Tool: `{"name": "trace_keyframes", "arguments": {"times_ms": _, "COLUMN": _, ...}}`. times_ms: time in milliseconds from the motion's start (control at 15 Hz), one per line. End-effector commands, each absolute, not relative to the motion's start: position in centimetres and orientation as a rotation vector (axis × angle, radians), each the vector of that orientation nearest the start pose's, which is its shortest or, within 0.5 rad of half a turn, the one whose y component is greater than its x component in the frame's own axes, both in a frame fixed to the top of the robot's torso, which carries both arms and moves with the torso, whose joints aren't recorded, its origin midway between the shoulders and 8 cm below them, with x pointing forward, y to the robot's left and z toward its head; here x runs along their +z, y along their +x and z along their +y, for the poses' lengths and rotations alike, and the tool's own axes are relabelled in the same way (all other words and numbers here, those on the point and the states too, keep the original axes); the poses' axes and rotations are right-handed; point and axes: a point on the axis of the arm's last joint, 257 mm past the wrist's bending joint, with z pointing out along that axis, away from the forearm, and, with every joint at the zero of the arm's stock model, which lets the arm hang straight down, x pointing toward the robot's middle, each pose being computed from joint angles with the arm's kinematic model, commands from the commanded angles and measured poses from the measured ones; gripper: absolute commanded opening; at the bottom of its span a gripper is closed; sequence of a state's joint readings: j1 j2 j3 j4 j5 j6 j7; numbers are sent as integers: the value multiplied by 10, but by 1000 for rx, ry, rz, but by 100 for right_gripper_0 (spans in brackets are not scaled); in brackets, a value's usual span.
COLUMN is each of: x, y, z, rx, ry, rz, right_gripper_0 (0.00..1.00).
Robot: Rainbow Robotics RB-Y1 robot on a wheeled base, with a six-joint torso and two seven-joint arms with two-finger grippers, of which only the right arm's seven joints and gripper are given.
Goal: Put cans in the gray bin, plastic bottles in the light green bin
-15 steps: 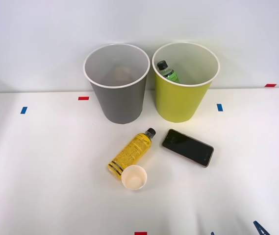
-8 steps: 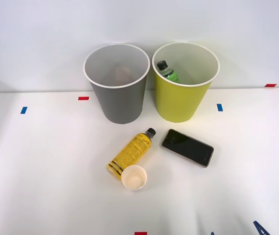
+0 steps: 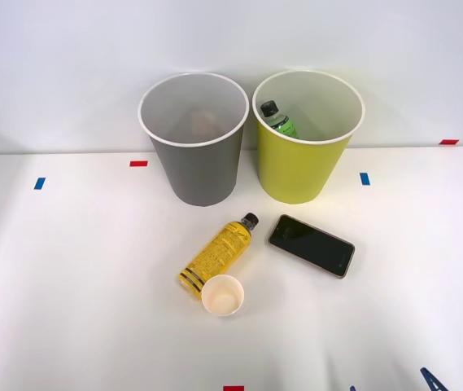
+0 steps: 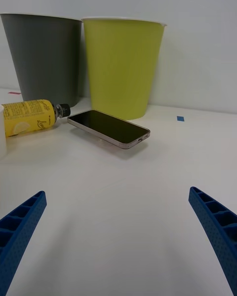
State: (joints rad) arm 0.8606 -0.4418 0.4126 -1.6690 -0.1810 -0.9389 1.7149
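Observation:
The gray bin (image 3: 194,155) and the light green bin (image 3: 304,159) stand side by side at the back of the table. A green-label plastic bottle (image 3: 277,119) leans inside the light green bin. The yellow-label bottle (image 3: 219,252) lies on its side in front of the bins, cap toward them; the wrist view has it as the yellow bottle (image 4: 29,117). A dim brownish shape (image 3: 205,122) sits inside the gray bin, too faint to name as a can. My right gripper (image 4: 118,237) is open and empty, low over the table's near right part, its blue fingertips (image 3: 433,380) at the front edge.
A dark phone (image 3: 311,244) lies flat right of the yellow bottle, between it and my gripper. A small white paper cup (image 3: 222,295) stands touching the bottle's base. Blue and red tape marks dot the white table (image 3: 68,269).

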Motion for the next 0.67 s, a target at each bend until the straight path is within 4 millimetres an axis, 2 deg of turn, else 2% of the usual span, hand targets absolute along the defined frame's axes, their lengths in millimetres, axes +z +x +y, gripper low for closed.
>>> {"name": "trace_keyframes", "arguments": {"times_ms": 67, "x": -295, "y": 203, "z": -221, "rx": 73, "ry": -219, "rz": 1467, "right_gripper_0": 100}}
{"name": "trace_keyframes", "arguments": {"times_ms": 667, "x": -295, "y": 203, "z": -221, "rx": 73, "ry": -219, "rz": 1467, "right_gripper_0": 100}}
